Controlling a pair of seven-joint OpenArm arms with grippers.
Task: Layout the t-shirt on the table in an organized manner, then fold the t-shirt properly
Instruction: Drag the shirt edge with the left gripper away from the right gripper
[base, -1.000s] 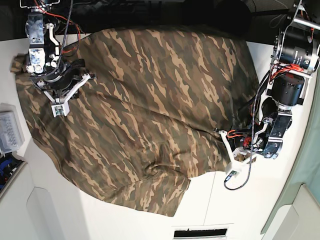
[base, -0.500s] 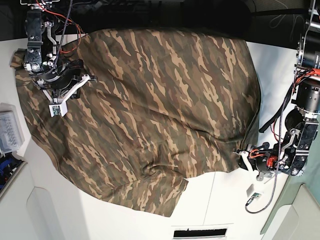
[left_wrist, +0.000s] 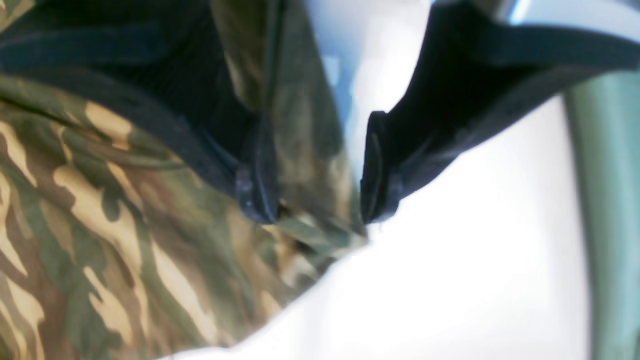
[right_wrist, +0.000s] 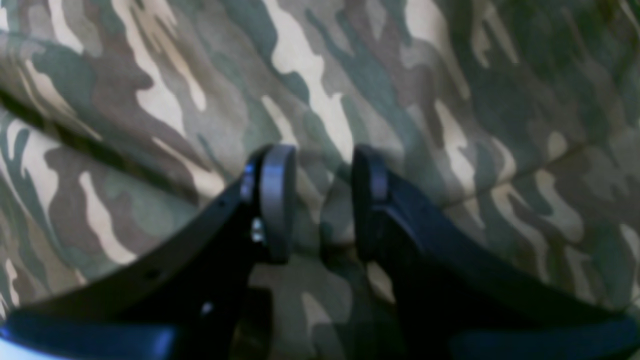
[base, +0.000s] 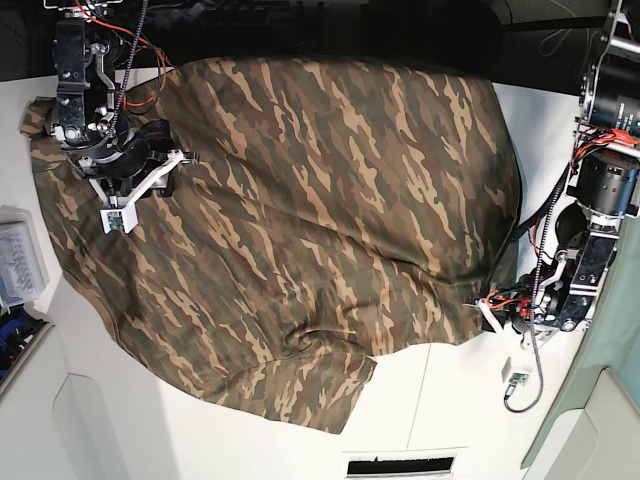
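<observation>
Two grippers are at the t-shirt (base: 300, 220), which lies spread on the white desk (base: 430, 400). The left gripper (left_wrist: 317, 210) is open at the shirt's edge, cloth between its fingers. The right gripper (right_wrist: 322, 200) is open, just above the shirt.

The large camouflage-print t-shirt (base: 320, 220) in olive, brown and tan looks like soft matt woven cloth, creased into low folds and ridges near its lower hem. The wide flat white table (base: 430, 400) has a smooth, faintly glossy finish that flares bright in the left wrist view. The right claw (right_wrist: 315, 200) has dark, smooth plastic-looking fingers with a slight sheen and paler grey rims at the tips (right_wrist: 275, 190). The left claw (left_wrist: 317, 190) shows matt black fingers; its detail is blurred.
</observation>
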